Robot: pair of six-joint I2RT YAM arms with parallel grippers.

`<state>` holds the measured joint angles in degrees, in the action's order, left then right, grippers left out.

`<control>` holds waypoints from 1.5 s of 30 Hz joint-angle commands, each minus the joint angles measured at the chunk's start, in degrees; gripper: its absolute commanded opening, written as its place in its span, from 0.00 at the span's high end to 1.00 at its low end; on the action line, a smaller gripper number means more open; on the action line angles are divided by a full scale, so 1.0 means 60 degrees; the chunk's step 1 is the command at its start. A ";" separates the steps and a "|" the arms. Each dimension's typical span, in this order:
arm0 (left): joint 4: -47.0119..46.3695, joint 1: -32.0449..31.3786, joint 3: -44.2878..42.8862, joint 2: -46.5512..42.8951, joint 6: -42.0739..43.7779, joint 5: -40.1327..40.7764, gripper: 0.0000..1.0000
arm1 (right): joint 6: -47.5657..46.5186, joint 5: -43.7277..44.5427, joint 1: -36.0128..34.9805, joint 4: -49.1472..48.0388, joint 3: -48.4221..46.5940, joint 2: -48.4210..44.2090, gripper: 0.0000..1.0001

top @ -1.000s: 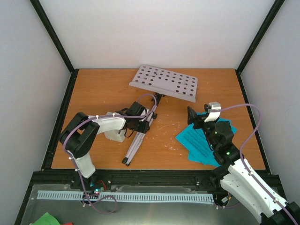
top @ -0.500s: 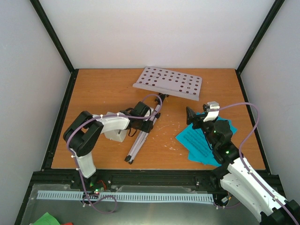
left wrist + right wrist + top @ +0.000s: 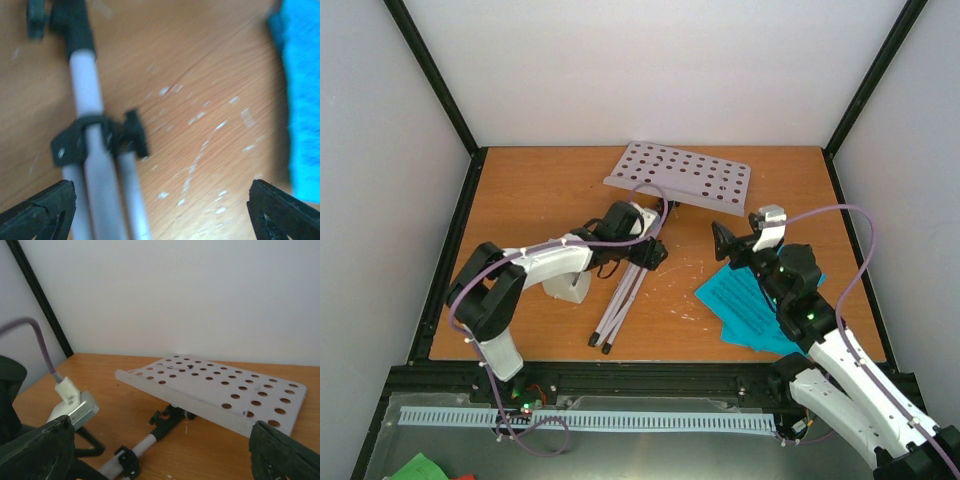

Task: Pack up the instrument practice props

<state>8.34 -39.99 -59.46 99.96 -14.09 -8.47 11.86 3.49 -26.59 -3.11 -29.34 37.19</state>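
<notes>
**Lilac stand lies flat, both grippers spread wide over it**

The orange table (image 3: 520, 200) carries everything. The biggest piece on it is the pale lilac music stand (image 3: 680, 178), lying on its side. Its perforated tray (image 3: 215, 390) is propped up at the far edge, and its folded legs (image 3: 618, 308) run back toward the near left.

It looks light but long and awkward. The tubes are smooth and round, so I'd guess a grip on bare tube would slide. The black collar (image 3: 80, 142) where the legs gather seems a surer place to pinch, and near enough to the middle to keep the tray end from swinging.

The cyan sheet-music pages (image 3: 745, 310) are fanned flat at the near right. They are thin and floppy, and probably hard to lift except by an edge.

A white body (image 3: 565, 287), likely the metronome, sits mostly hidden under the left arm.

The left gripper (image 3: 648, 252) hangs over the leg tubes, jaws wide and holding nothing. The right gripper (image 3: 725, 245) is just beyond the pages, facing the tray, equally wide and empty.
</notes>
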 commanded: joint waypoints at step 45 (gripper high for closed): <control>-1.0614 0.8998 0.7448 -0.5087 0.0220 0.0223 0.00 | -0.1997 -0.2736 0.5369 -0.9420 0.3177 0.5036 0.00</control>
<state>-44.12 14.68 -13.82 69.30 -16.67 -7.16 2.83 -12.49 5.52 -43.07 -12.38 63.42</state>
